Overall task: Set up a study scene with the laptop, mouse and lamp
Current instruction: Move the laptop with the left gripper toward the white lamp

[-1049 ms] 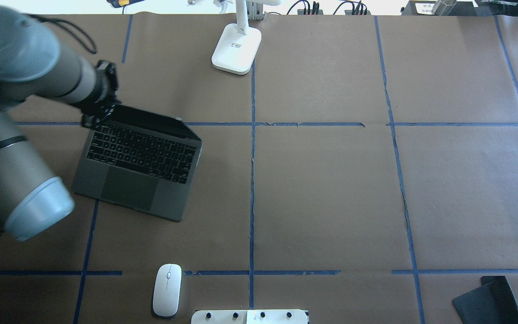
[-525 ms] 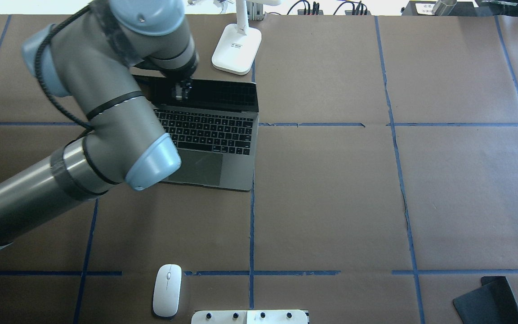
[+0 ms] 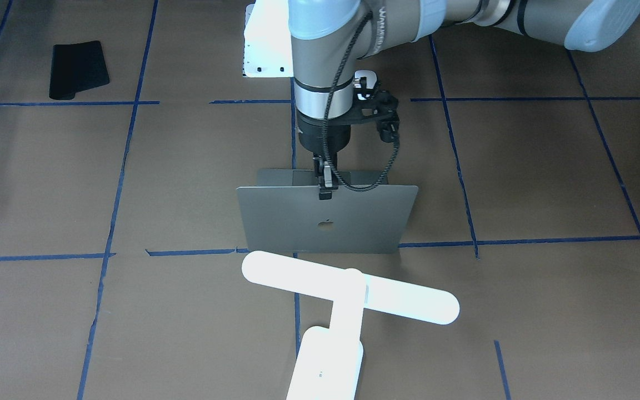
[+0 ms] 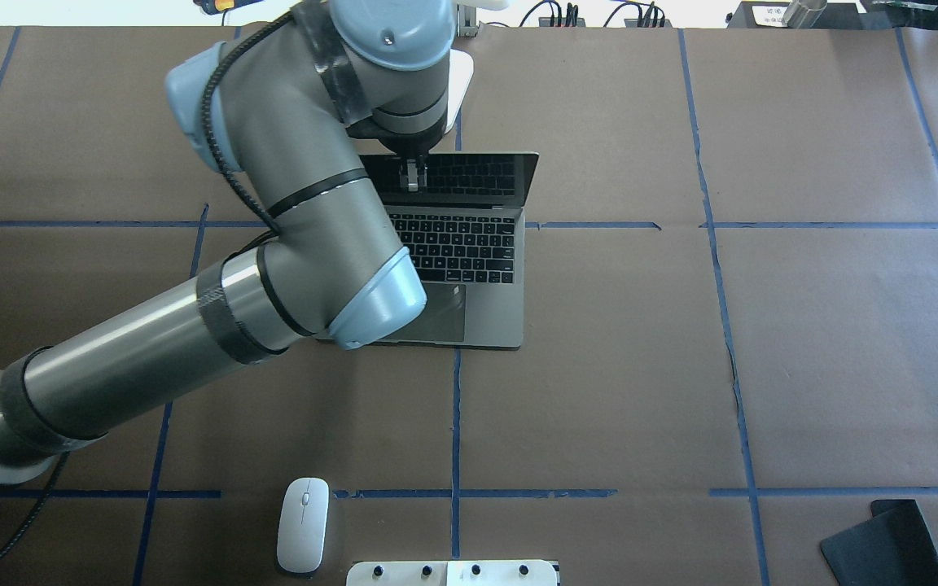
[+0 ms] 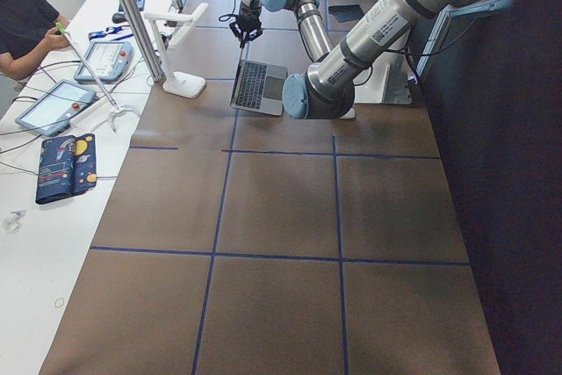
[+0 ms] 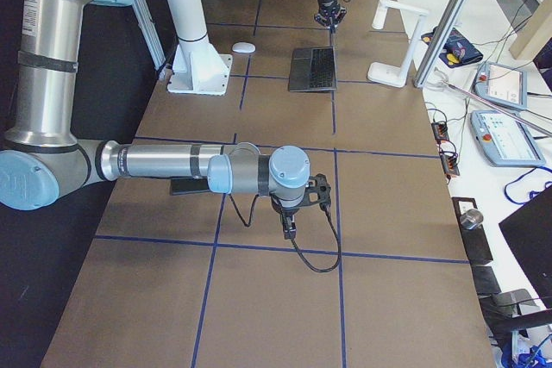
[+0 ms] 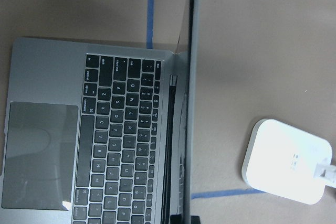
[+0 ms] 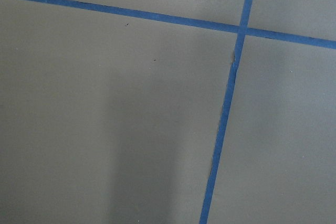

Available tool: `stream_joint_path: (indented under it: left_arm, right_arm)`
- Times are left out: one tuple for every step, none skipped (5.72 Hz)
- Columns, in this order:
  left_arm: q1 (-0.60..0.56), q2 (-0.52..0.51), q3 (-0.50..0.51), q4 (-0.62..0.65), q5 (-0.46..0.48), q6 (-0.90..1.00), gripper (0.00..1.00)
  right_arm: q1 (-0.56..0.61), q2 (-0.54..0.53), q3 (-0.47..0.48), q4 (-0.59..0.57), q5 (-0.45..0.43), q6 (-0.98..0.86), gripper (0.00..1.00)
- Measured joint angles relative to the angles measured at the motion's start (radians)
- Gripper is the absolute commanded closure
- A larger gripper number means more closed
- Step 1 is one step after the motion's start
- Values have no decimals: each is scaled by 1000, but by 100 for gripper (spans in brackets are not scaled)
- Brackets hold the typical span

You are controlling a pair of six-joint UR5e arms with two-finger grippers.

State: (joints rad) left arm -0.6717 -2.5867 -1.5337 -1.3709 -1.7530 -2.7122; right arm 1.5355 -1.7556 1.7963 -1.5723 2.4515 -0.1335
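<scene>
Mouse [image 4: 303, 525] sits nearest my base, left of centre, long axis pointing away from me, well apart from laptop [image 4: 477, 244]; left arm nearer it. My left end effector [image 4: 412, 177] pinches the open lid's top edge, which runs side to side. Lamp [image 3: 348, 291] just beyond. Since 0.5 s ago laptop slid right and squared up. Right end effector [image 6: 291, 226]: empty, can't tell whether open or closed
</scene>
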Motion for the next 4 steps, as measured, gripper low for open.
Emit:
stream_joint_path:
  left_arm:
    - [6,-25,38,-5,0,-2,100]
    - [8,-34,58,-11,0,0,100]
    - [8,-35,72,-14,0,5,98]
    - [7,-34,82,-15,8,10,79]
  right_arm:
    - [0,0,0,0,4,0,0]
    - [0,0,0,0,10,0,0]
    - [0,0,-1,0,12,1,0]
    - [0,0,-1,0,13,1,0]
